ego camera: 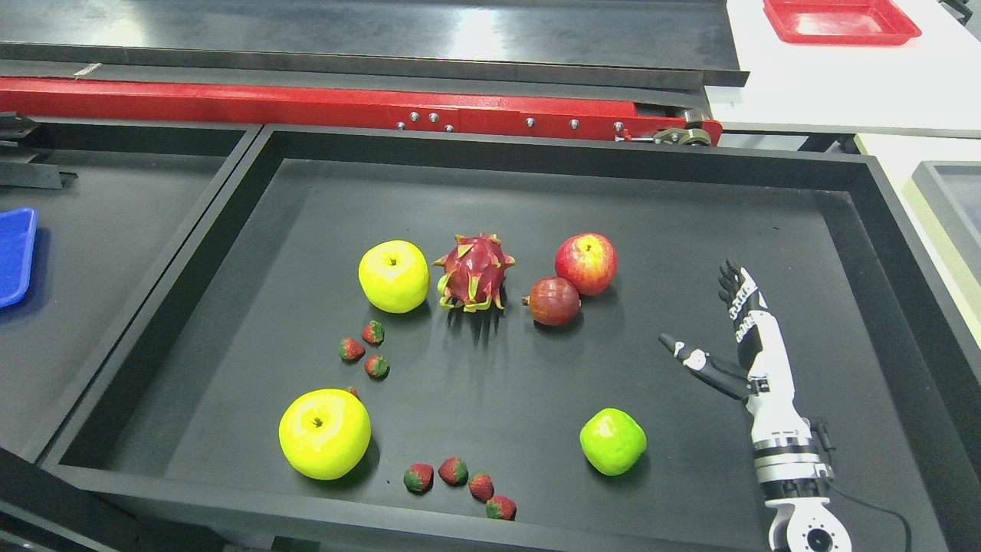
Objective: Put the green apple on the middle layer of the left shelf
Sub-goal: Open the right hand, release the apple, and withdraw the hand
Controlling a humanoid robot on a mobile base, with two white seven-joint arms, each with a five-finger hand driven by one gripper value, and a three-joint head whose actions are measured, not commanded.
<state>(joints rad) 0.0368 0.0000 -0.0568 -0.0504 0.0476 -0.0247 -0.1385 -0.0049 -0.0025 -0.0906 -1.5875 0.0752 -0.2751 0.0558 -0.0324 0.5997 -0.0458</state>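
- Across most of the view lies a large black shallow tray (230, 253) with raised walls, holding all the fruit.
- At the lower right, the white-and-black right robot hand (739, 345) hovers over the tray floor, fingers stretched upward and thumb spread out to the left, holding nothing.
- Near the front left sits a big round yellow apple (324, 433); a second yellow apple (394, 276) sits farther back.
- Just right of that one stands a spiky pink dragon fruit (473, 272).
- Right again, a red apple (586, 264) touches a dark red pomegranate (554, 301).
- The small bright green apple (612, 441) rests on the tray floor near the front, left of the hand's wrist and apart from it.
- Four small red strawberries (365, 349) cluster between the yellow apples; four more strawberries (460, 484) line the front edge.
- At the far left, a blue plastic tray (15, 257) shows partly.
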